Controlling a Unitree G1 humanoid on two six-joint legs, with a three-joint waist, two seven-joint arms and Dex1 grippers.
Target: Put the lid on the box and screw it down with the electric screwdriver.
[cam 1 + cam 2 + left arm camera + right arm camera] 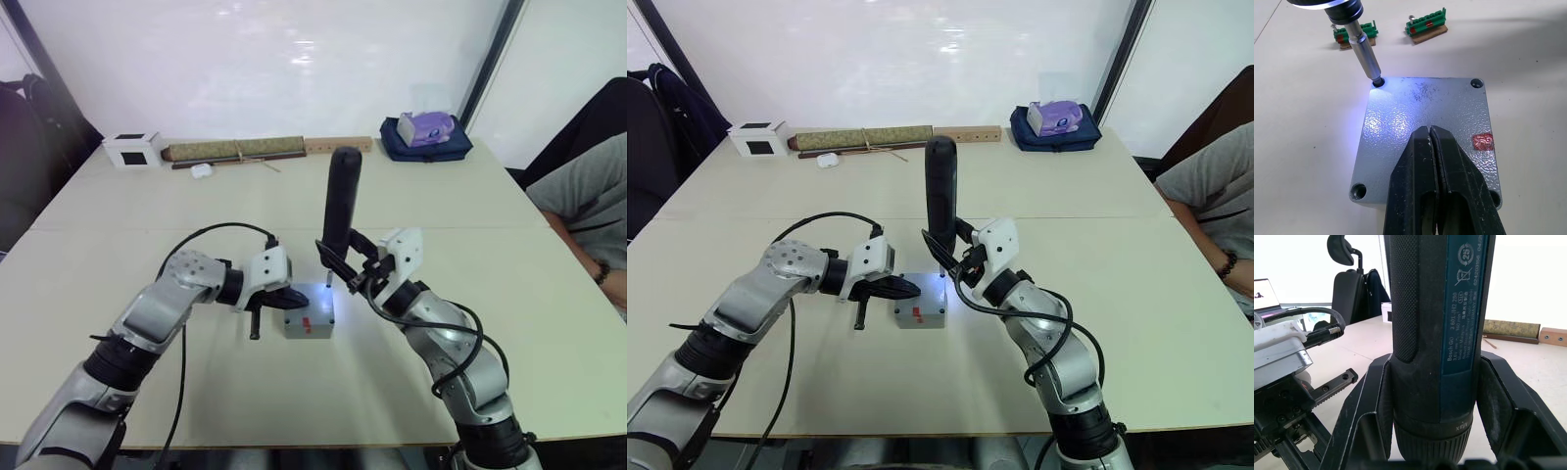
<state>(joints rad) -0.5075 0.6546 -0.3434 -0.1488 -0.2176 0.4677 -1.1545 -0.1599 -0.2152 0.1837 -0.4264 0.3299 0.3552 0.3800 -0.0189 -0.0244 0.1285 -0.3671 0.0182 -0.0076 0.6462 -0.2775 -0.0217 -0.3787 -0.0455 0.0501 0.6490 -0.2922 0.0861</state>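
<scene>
While clamped: right jaws, electric screwdriver (342,201)

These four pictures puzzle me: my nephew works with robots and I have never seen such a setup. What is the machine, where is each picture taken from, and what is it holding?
It is a humanoid robot with two arms, each ending in a gripper of two black fingers. The two wide pictures come from the two eyes of a camera on its head, looking down over a pale table. The other two come from cameras on its wrists.

The right gripper is shut on the electric screwdriver, held upright. Its lit bit sits in a corner screw hole of the lid, which is already on the grey box. The left gripper rests shut on the lid.

Two small green strips lie beyond the box. At the table's far edge are a white box, a long roll and a blue bag. A person sits on the right.
</scene>
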